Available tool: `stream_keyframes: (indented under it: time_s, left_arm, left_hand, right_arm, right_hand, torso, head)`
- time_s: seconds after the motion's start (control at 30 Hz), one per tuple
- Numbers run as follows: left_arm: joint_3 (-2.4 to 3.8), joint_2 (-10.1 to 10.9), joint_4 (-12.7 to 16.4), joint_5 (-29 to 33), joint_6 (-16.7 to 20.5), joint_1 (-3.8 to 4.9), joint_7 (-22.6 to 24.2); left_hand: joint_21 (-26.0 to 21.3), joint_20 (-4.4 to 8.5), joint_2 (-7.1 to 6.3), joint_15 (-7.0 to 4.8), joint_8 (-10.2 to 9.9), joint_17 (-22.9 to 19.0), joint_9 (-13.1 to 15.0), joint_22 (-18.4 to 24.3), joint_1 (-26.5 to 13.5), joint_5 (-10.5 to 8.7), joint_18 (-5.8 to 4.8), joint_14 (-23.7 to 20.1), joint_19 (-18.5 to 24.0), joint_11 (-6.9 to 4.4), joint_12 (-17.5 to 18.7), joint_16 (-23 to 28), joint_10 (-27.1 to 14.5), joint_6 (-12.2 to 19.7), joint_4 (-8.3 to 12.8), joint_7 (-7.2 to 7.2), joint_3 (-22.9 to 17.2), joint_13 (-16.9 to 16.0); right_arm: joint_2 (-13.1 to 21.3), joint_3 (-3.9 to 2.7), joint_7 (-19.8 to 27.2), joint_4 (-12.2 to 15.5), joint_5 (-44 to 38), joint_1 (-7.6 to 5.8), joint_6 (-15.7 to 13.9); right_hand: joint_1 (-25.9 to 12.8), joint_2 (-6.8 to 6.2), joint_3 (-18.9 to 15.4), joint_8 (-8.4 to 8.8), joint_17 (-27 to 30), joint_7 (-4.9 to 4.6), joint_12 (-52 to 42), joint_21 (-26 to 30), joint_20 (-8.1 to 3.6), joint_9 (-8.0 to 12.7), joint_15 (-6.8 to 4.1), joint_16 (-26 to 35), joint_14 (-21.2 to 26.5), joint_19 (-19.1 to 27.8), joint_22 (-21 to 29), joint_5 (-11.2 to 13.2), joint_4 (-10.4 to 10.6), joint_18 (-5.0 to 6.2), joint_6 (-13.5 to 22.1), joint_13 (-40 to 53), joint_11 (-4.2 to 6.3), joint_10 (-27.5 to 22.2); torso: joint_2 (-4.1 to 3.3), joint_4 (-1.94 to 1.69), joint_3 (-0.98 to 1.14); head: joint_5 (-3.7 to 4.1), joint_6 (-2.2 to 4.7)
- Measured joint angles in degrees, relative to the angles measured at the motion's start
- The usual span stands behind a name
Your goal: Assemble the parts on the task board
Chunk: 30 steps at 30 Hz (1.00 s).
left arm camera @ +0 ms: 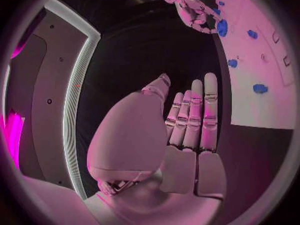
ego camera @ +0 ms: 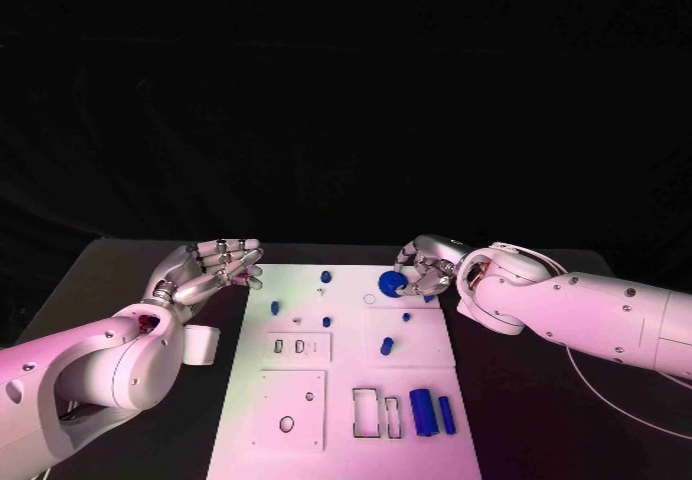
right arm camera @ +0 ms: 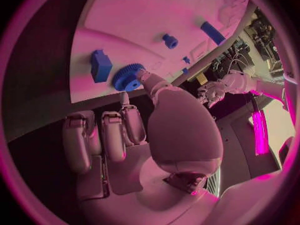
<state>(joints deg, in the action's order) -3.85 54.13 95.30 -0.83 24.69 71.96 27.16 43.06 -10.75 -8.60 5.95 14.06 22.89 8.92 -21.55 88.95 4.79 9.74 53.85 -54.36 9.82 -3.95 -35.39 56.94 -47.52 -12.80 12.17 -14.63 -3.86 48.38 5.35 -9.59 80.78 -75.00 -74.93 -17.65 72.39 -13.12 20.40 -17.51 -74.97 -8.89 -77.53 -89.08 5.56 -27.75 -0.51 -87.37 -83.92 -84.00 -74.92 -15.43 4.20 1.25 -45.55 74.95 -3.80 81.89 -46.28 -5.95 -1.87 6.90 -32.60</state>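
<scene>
On the black table lies the task board, a flat white plate with cut slots. At its far right edge the right hand touches the round toothed blue gear; whether it grips it, I cannot tell. It should probably be seated level, without tilting. Left hand is spread, empty.

Magenta-pink light washes the task board and both white arms, leaving the background almost fully black; the black table stays dim; both wrist views bulge in fisheye circles ringed by dark frames, straight edges bending, with soft blur toward the rims.
</scene>
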Motion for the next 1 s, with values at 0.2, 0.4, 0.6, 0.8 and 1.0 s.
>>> stream_keyframes:
  time_s: [0.2,0.4,0.6,0.8,1.0]
  left_arm:
    - [0.0,0.0,0.0,0.0,0.0,0.0,-0.1]
    - [0.0,0.0,0.0,0.0,-0.1,0.0,-0.2]
    - [0.0,0.0,0.0,0.0,-0.1,0.0,-0.2]
    - [0.0,0.0,0.0,0.0,-0.1,0.0,-0.3]
    - [0.0,0.0,0.0,0.0,-0.2,0.0,-0.4]
  left_hand:
    - [0.3,0.0,0.0,0.0,0.0,0.1,0.0,0.0,0.0,0.0,0.0,0.0,0.0,0.0,0.0,0.0,0.0,0.0,0.0,0.0,0.0,0.0]
    - [0.3,0.0,0.0,-0.11,0.0,0.1,0.0,0.0,0.0,0.0,0.0,-0.1,0.0,0.0,0.0,0.0,0.0,0.0,0.1,0.0,-0.1,0.0]
    - [0.3,0.0,0.0,-0.2,0.0,0.0,0.0,-0.1,0.0,0.0,0.0,-0.2,0.0,0.0,0.0,0.0,0.0,0.0,0.2,0.0,-0.2,0.0]
    - [0.3,0.0,0.0,-0.2,0.0,0.0,0.0,-0.1,0.0,0.0,0.0,-0.2,0.0,0.0,0.0,0.0,0.0,0.0,0.2,0.0,-0.2,0.0]
    - [0.3,0.0,0.0,-0.2,0.0,0.0,0.0,-0.1,0.0,0.0,0.0,-0.2,0.0,0.0,0.0,0.0,0.0,0.0,0.2,0.0,-0.2,0.0]
  right_arm:
    - [-0.7,0.04,-0.1,-0.7,0.0,0.08,0.0]
    - [-1.2,0.08,-0.2,-1.3,0.0,0.09,0.1]
    - [-1.6,0.11,-0.2,-1.5,0.0,0.06,0.1]
    - [-1.8,0.13,-0.3,-1.5,-1.2,0.07,0.1]
    - [-1.8,0.14,-0.3,-0.9,-4.4,0.22,-0.1]
  right_hand:
    - [-0.2,0.24,-0.2,-0.24,0.0,0.0,-0.2,-0.2,0.0,-0.1,0.0,-0.2,0.0,0.0,0.0,0.0,0.4,0.0,0.0,0.0,0.0,0.0]
    - [-0.2,0.58,0.1,-0.68,0.0,0.0,-1.2,-0.4,0.0,-0.3,0.0,-0.2,0.0,0.0,0.0,0.0,0.9,0.0,0.0,0.0,-0.21,0.2]
    - [-0.2,0.6,0.6,-1.54,0.0,0.1,-4.5,-0.6,0.0,-0.5,0.0,-0.5,0.0,0.0,0.0,0.0,1.4,-0.86,-0.7,0.0,0.01,1.7]
    - [0.3,1.07,1.4,-2.29,0.0,0.5,-7.3,-0.6,0.0,-0.6,0.0,-0.7,0.0,0.0,0.0,0.0,1.8,-0.86,-2.5,0.0,0.1,1.7]
    - [0.4,1.18,2.9,-3.13,0.0,1.17,-9.4,-0.6,0.0,-0.6,0.0,-1.0,0.0,0.0,0.0,2.0,1.4,-0.86,-4.7,0.0,0.51,2.2]
  torso:
    - [0.01,0.03,0.02]
    - [0.01,0.03,-0.02]
    - [0.03,0.03,-0.02]
    - [0.06,0.03,-0.02]
    - [0.07,0.03,-0.02]
  head:
    - [-0.04,-0.04]
    - [-0.11,-0.23]
    - [-0.19,-0.39]
    - [-0.2,-0.42]
    - [-0.25,-0.43]
